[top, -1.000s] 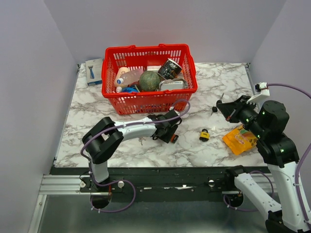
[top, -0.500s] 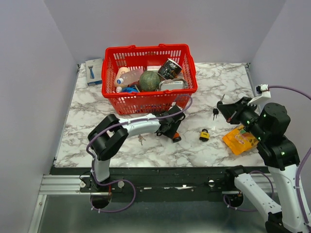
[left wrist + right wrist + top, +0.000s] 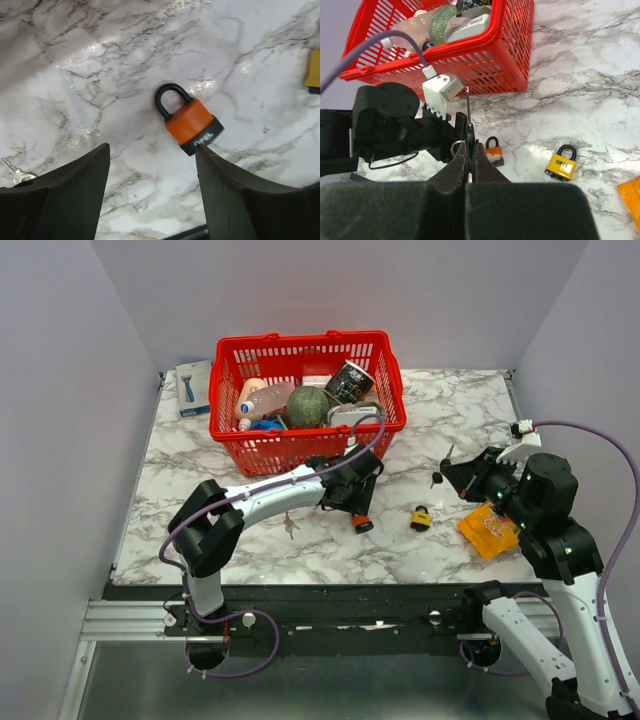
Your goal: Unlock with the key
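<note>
1. Reaching further right than a second ago, the left gripper point(image 3: 152, 155) is now hovering straight over the orange padlock point(image 3: 192, 122). The right gripper point(image 3: 469, 145) is sitting slightly lower than before.
2. High above the table, the right gripper is clamping tight on the key point(image 3: 468, 107), with the blade sticking out past the fingertips. It is probably being held this way so the blade can be aimed at a keyway.
3. An orange packet point(image 3: 490, 530) is lying just beside the right arm and is playing no part in the job.
4. A yellow padlock point(image 3: 562, 162) is resting flat between that packet and the orange padlock, untouched.
5. The orange padlock is lying flat on the marble with its shackle closed. The left jaws are standing spread wide on either side of it and gripping nothing. They are likely lining up to seize the body and steady it for the key.
6. Spare keys point(image 3: 290, 527) are lying loose further left.
7. Farthest back, the red basket point(image 3: 300, 452) is holding assorted groceries.
</note>
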Available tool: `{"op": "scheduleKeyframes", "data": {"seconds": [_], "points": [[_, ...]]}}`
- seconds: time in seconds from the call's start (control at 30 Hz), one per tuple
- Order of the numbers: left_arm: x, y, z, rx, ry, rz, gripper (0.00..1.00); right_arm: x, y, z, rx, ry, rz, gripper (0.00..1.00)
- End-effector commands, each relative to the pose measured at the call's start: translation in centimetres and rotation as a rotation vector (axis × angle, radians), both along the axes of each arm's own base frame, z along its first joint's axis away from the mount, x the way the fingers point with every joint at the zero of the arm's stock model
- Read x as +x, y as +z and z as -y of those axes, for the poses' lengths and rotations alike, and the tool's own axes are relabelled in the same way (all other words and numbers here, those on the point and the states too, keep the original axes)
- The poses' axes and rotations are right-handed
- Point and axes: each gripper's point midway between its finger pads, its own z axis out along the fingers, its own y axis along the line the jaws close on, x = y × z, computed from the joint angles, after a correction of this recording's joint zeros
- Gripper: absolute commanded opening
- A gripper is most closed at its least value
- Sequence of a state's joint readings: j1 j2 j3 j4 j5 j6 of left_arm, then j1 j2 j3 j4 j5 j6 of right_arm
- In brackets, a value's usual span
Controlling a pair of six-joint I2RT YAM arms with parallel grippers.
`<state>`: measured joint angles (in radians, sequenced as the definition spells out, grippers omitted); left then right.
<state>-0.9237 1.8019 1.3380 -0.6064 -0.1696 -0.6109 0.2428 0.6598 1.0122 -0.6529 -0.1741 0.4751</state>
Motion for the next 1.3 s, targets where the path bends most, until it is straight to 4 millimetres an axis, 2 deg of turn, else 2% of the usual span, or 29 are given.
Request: {"op": "scheduleKeyframes", "data": {"seconds": [0.0,0.03,0.07,0.13,0.27,0.47,0.53,0.57,0.63,0.67,0.73,0.77,0.83,0.9,0.93,0.97,1.03,1.07,1.13,1.2,1.23,1.27], "points": [[-1.3,2.3,1.7,-0.091,0.12,-0.13,0.78,-0.4,-0.4,-0.3,-0.008,0.034,0.011,0.01],[-1.4,1.7,1.7,-0.07,0.142,-0.157,0.78,-0.4,-0.5,-0.3,-0.008,0.034,0.011,0.01],[-1.0,2.3,2.2,-0.08,0.16,-0.164,0.78,-0.4,-0.4,-0.4,-0.006,0.037,0.015,0.01],[-1.8,0.9,2.0,-0.023,0.191,-0.242,0.78,-0.4,-0.5,-0.4,-0.006,0.037,0.016,0.01],[-2.5,0.0,3.0,-0.052,0.234,-0.315,0.77,-0.4,-0.9,-0.6,-0.006,0.051,0.012,0.01],[-2.6,-0.2,4.3,-0.099,0.296,-0.36,0.77,-0.6,-1.4,-0.7,0.003,0.057,0.014,0.01],[-2.7,-0.6,4.1,-0.066,0.302,-0.368,0.78,-0.7,-1.2,-0.7,0.005,0.057,0.023,0.01],[-2.0,0.3,4.6,-0.059,0.299,-0.314,0.78,-0.7,-1.2,-0.5,0.0,0.05,0.024,0.01],[-2.0,0.4,4.4,-0.003,0.273,-0.286,0.78,-0.6,-1.2,-0.5,-0.006,0.049,0.029,0.01],[-1.6,1.5,5.2,-0.007,0.256,-0.24,0.78,-0.5,-1.3,-0.4,-0.013,0.046,0.03,0.01],[-1.8,2.2,5.2,0.038,0.222,-0.194,0.77,-0.5,-1.4,-0.4,-0.018,0.048,0.029,0.01],[-1.5,3.5,5.6,0.032,0.212,-0.153,0.77,-0.4,-1.4,-0.4,-0.02,0.05,0.029,0.01],[-1.7,5.0,5.2,0.064,0.2,-0.073,0.77,-0.4,-1.5,-0.4,-0.023,0.051,0.028,0.01],[-2.1,5.5,4.6,0.074,0.206,-0.048,0.77,-0.5,-1.6,-0.4,-0.023,0.051,0.028,0.01],[-2.3,6.6,4.4,0.051,0.217,-0.033,0.77,-0.5,-1.9,-0.4,-0.024,0.052,0.021,0.01],[-2.5,6.2,3.8,0.062,0.224,-0.034,0.77,-0.5,-1.9,-0.4,-0.023,0.052,0.02,0.01],[-2.7,6.4,3.7,0.03,0.232,-0.035,0.77,-0.4,-2.1,-0.4,-0.022,0.05,0.017,0.01],[-3.1,5.8,3.5,0.038,0.236,-0.05,0.77,-0.4,-2.4,-0.6,-0.02,0.055,0.009,0.01],[-3.9,4.9,4.5,0.038,0.205,-0.08,0.75,-0.1,-2.6,-0.8,-0.015,0.061,0.001,0.01],[-4.2,5.4,6.0,0.042,0.149,-0.072,0.75,0.0,-2.9,-1.0,-0.009,0.073,-0.009,0.01],[-4.7,3.9,6.0,0.105,0.13,-0.098,0.74,0.2,-3.0,-1.1,-0.009,0.075,-0.012,0.01],[-5.0,4.2,6.9,0.097,0.108,-0.111,0.74,0.2,-3.1,-1.2,-0.01,0.078,-0.017,0.01]]}}
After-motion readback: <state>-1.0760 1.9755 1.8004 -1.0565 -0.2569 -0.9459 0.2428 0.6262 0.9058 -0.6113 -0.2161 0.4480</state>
